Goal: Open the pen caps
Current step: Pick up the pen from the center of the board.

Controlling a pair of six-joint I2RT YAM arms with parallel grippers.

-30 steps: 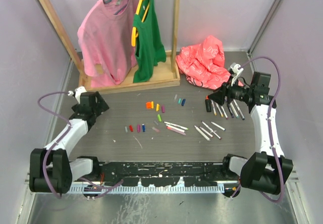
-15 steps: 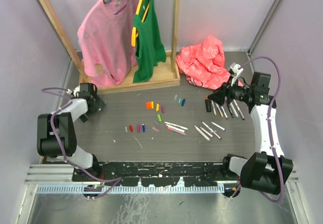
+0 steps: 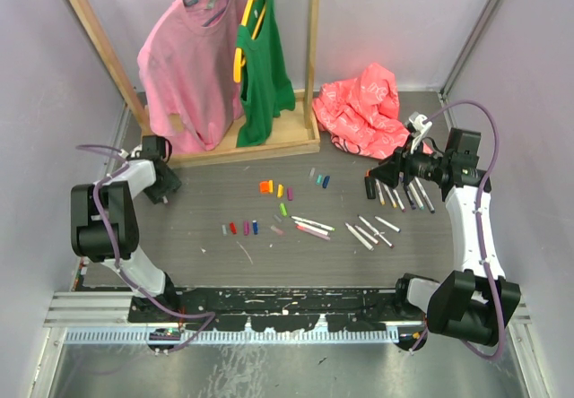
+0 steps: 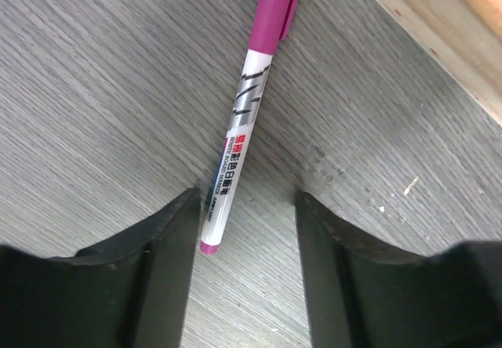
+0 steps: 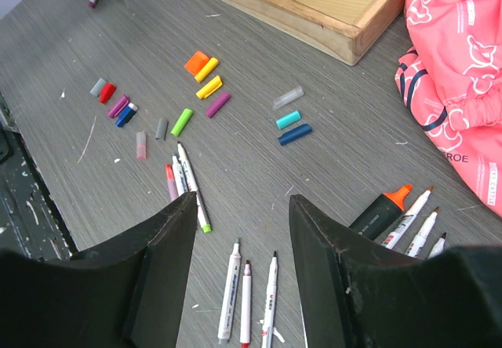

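A white pen (image 4: 239, 128) with a magenta cap (image 4: 276, 7) lies flat on the table, its capped end pointing away. My left gripper (image 4: 247, 201) stands open low over its near end; the barrel runs close along the left finger (image 4: 169, 238) with a gap to the right one. Seen from above, the left gripper (image 3: 164, 190) is by the rack's left corner. Several loose pen caps (image 3: 266, 186) lie mid-table, also visible as pen caps (image 5: 202, 70) in the right wrist view. My right gripper (image 3: 381, 178) hovers open and empty above several uncapped pens (image 5: 235, 289).
A wooden clothes rack (image 3: 269, 138) with a pink shirt (image 3: 184, 66) and a green top stands at the back. A red bag (image 3: 363, 111) lies at the back right. A black highlighter (image 5: 382, 209) lies with other pens (image 3: 404, 196) under the right arm.
The left arm has folded back, its elbow now raised near the left wall, while its gripper stays by the rack's left corner. The right arm has not moved.
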